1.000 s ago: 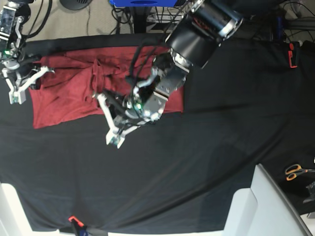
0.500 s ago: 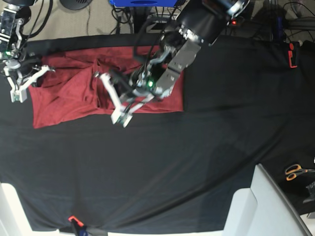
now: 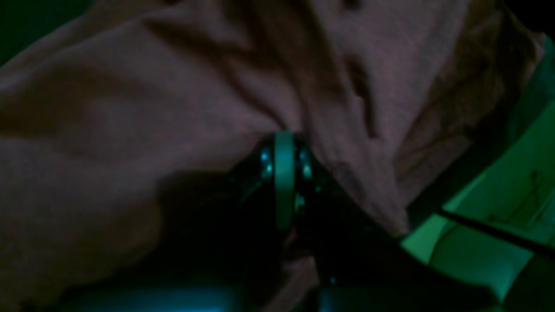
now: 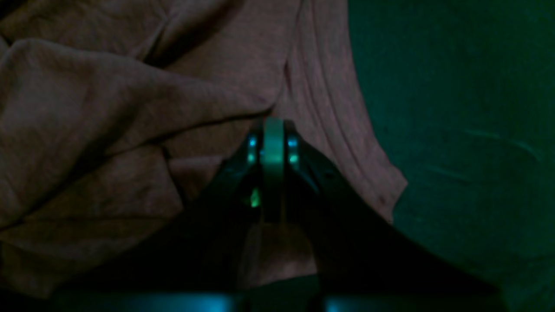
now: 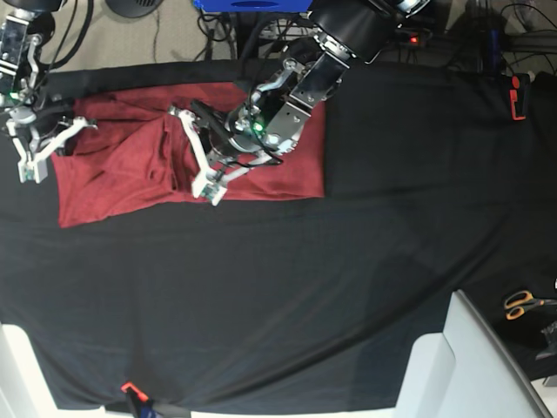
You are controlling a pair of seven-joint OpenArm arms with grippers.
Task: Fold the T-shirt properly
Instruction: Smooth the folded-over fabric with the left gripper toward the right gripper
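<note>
The maroon T-shirt (image 5: 113,170) lies rumpled at the back left of the black table cloth (image 5: 305,287). My left gripper (image 5: 211,197) reaches across it with its tips on the middle of the shirt. In the left wrist view the gripper (image 3: 284,136) is shut, tips resting on wrinkled fabric (image 3: 130,108). My right gripper (image 5: 28,174) is at the shirt's left edge. In the right wrist view it (image 4: 273,121) is shut, tips at a crease beside a hem (image 4: 108,108). I cannot tell whether either gripper pinches fabric.
Orange-handled scissors (image 5: 522,303) lie at the right edge. A white bin (image 5: 470,366) stands at the front right. A red clip (image 5: 518,96) sits at the back right and another (image 5: 130,389) on the front edge. Cables hang behind the table.
My left gripper has moved back from about the shirt's front edge onto the middle of the shirt, still shut. The right gripper has not moved.
</note>
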